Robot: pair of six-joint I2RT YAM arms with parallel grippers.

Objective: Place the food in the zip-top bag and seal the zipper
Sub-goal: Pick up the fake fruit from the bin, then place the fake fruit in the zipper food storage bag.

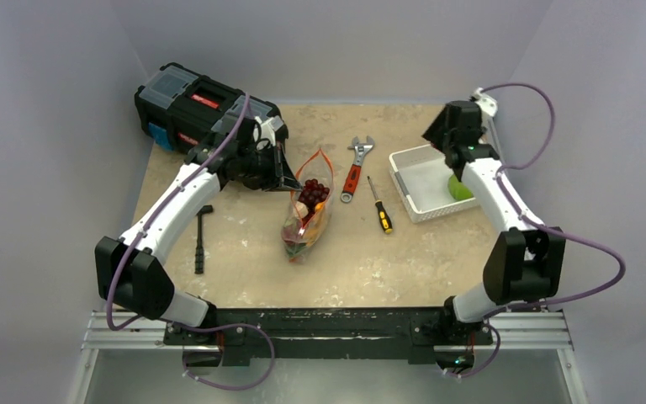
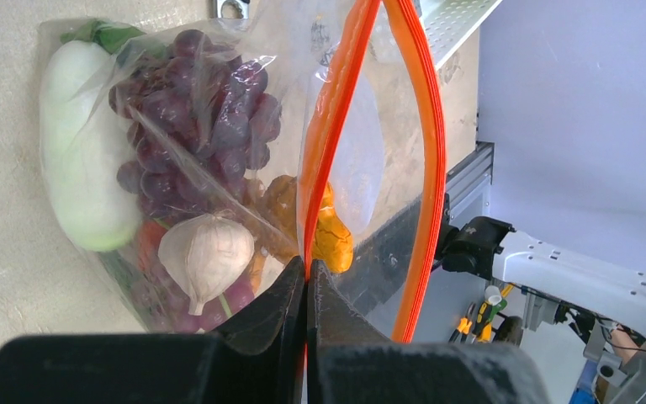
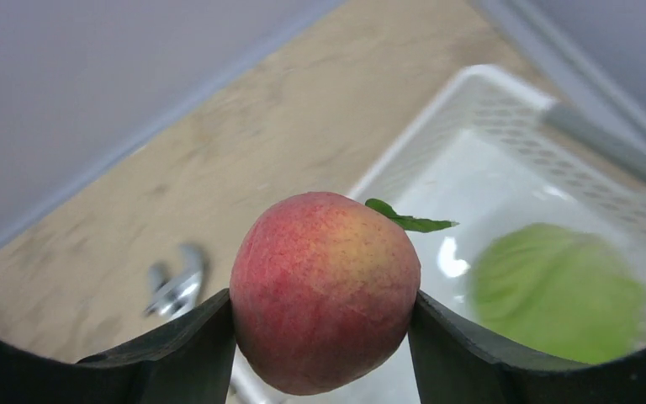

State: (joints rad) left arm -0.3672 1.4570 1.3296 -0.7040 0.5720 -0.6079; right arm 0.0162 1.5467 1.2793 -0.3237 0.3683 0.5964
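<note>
The clear zip-top bag [image 1: 307, 215] lies mid-table with its mouth held open. Inside show a purple grape bunch [image 2: 202, 118], a white-green radish [image 2: 80, 160], a garlic-like bulb [image 2: 206, 252] and an orange piece [image 2: 332, 236]. My left gripper [image 2: 307, 273] is shut on the near side of the red-orange zipper strip [image 2: 328, 126]; it also shows in the top view [image 1: 290, 178]. My right gripper [image 3: 324, 324] is shut on a pink-red peach [image 3: 324, 290] above the white basket [image 3: 471, 118]. A round green cabbage [image 3: 559, 290] lies in the basket.
A red-handled wrench [image 1: 355, 168] and a yellow-black screwdriver [image 1: 379, 206] lie between the bag and the basket [image 1: 412, 160]. A black toolbox [image 1: 189, 105] stands at the back left. A black tool [image 1: 201, 237] lies at the left.
</note>
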